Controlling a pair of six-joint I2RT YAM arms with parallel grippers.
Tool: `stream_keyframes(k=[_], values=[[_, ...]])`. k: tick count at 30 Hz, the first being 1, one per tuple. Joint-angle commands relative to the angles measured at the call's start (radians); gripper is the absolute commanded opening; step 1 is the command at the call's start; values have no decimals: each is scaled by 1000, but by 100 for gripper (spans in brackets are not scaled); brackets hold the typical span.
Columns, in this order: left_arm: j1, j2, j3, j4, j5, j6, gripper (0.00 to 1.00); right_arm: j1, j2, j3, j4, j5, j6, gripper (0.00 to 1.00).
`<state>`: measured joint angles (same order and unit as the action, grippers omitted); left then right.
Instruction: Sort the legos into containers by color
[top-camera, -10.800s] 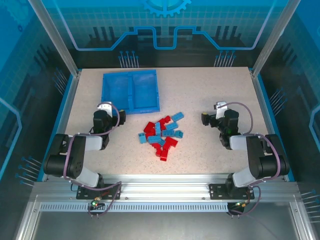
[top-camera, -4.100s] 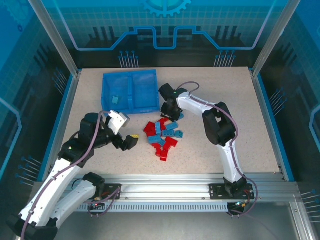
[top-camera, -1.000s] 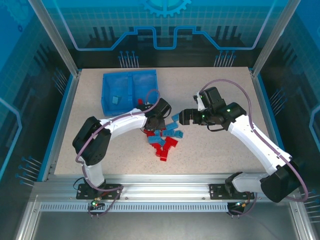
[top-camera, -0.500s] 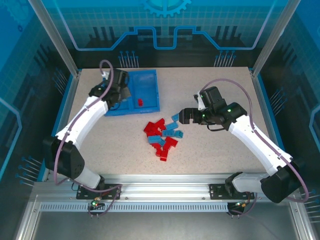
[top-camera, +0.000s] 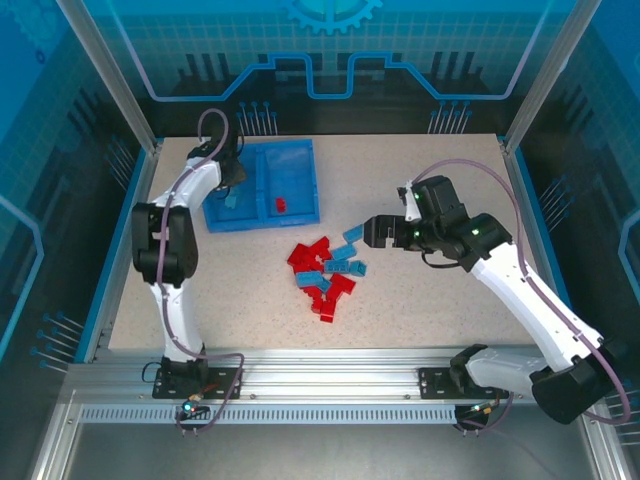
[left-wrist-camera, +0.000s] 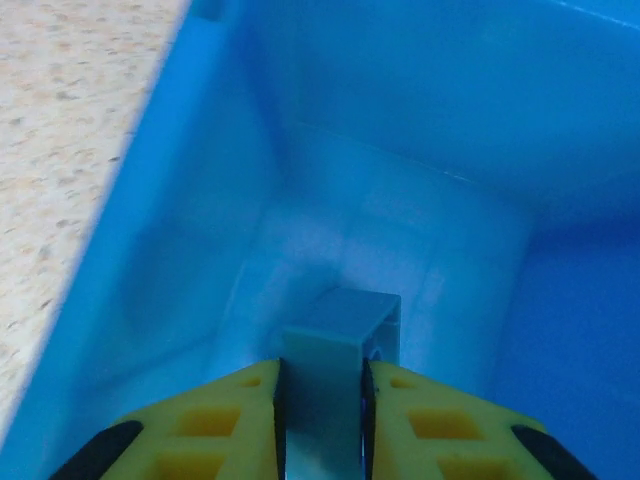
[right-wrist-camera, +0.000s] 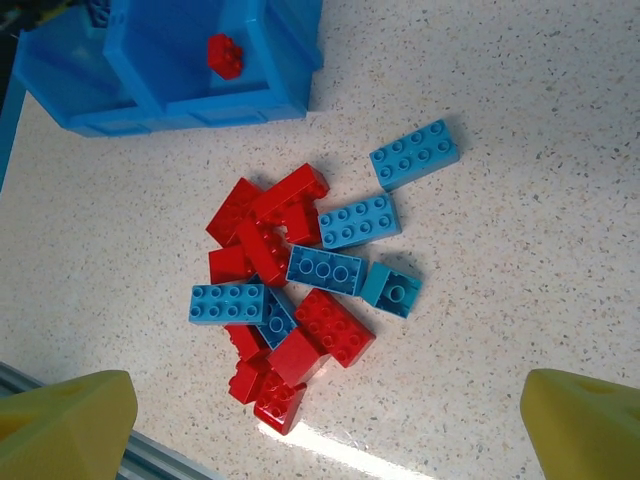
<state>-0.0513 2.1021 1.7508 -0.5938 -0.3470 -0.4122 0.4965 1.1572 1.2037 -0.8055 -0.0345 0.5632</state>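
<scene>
The blue tray (top-camera: 297, 172) lies at the back left, also seen in the right wrist view (right-wrist-camera: 180, 112). My left gripper (top-camera: 231, 180) is down in its left compartment, letting go of a light blue brick (left-wrist-camera: 338, 345) between the yellow fingers (left-wrist-camera: 225, 420). Another light blue brick (top-camera: 231, 203) lies in that compartment. One red brick (top-camera: 280, 205) (right-wrist-camera: 224, 55) sits in the right compartment. The mixed pile of red and light blue bricks (top-camera: 325, 268) (right-wrist-camera: 300, 270) is mid-table. My right gripper (top-camera: 372, 232) (right-wrist-camera: 322, 400) hovers open just right of the pile, holding nothing.
The tray's inner walls (left-wrist-camera: 600, 110) close in tightly around my left gripper. Speckled tabletop (top-camera: 420, 300) stretches right and in front of the pile. Metal frame posts and a blue rim border the table.
My left arm swung from the pile to the tray; a red brick now lies in the right compartment, and the gripper sits in the left one. The right gripper rose and shifted sideways.
</scene>
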Motion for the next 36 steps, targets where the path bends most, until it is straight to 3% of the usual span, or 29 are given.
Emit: stream_keyframes(k=[1, 6, 9, 14, 18, 21, 26, 31, 36], values=[[5, 33, 92, -27, 55, 11, 34, -3, -37, -16, -26, 12, 22, 100], [5, 19, 118, -53, 55, 14, 41, -3, -44, -20, -24, 14, 28, 100], [5, -73, 68, -41, 90, 10, 39, -2, -24, -18, -7, 7, 21, 100], [-6, -402, -154, 36, 220, -33, 38, 14, 62, -2, 19, -3, 19, 100], [-64, -672, -341, 85, 283, 21, 37, 70, 166, 36, 48, -5, 6, 98], [-143, -859, -484, 100, 306, 113, 37, 123, 276, 77, 66, 1, -1, 97], [-306, -1127, -702, 82, 396, 398, 41, 162, 515, 203, 66, 34, 126, 84], [-348, -1343, -879, 68, 565, 663, 52, 169, 736, 346, 57, 66, 235, 71], [-351, -1482, -956, 55, 575, 781, 73, 175, 923, 531, -30, 97, 310, 59]])
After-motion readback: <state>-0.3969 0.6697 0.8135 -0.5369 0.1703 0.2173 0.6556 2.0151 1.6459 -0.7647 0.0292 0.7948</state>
